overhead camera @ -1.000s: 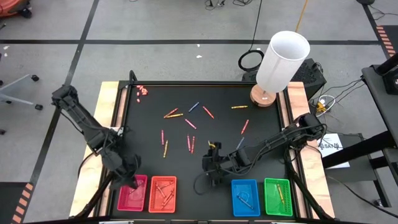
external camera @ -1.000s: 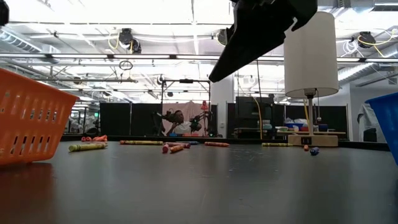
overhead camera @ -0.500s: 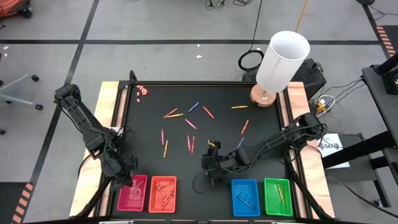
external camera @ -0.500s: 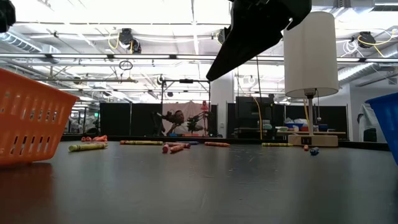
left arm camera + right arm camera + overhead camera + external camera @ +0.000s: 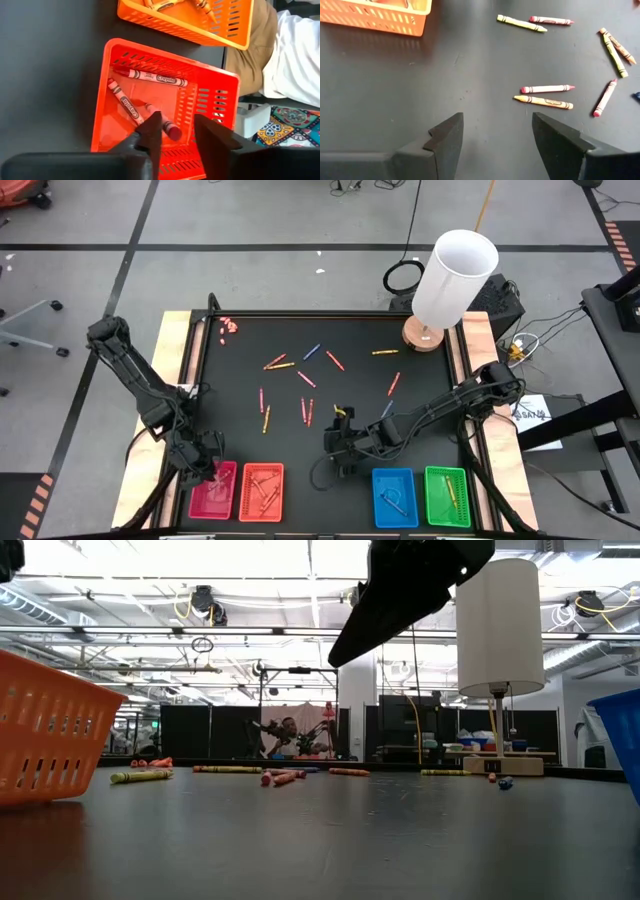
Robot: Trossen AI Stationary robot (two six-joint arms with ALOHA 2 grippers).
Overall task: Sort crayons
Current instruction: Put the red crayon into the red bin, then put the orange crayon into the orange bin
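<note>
1. Near edge of black table (image 5: 430, 405), high view: four trays in a row. Red tray (image 5: 213, 489) leftmost, then orange tray (image 5: 261, 491), blue tray (image 5: 394, 497), green tray (image 5: 447, 496).
2. Left gripper (image 5: 198, 471) hangs over the red tray's outer far corner. Left wrist view: its fingers (image 5: 151, 135) parted by a narrow gap, nothing between them. Two red crayons (image 5: 150, 77) lie on the tray floor below; a third is dropping just under the fingertips.
3. Orange tray holds several crayons, seen at its edge in the left wrist view; the blue and green trays each hold at least one stick, colours hard to tell.
4. Right gripper (image 5: 340, 446) low over bare table, between orange and blue trays. Right wrist view: fingers (image 5: 446, 136) spread wide, holding nothing.
5. Just ahead of the right gripper: a pink crayon (image 5: 547, 89) and an orange-yellow crayon (image 5: 543, 102) lie side by side, nearly touching.
6. Mid-table: loose crayons (image 5: 305, 379) scattered, red, pink, orange, blue and yellow, mostly apart from one another.
7. Far left corner: small cluster of pink-red bits (image 5: 229, 326).
8. Far right corner: lamp (image 5: 450, 280), white shade, round wooden base on the table edge.
9. Low view: the crayons show as a thin row along the far table line.
</note>
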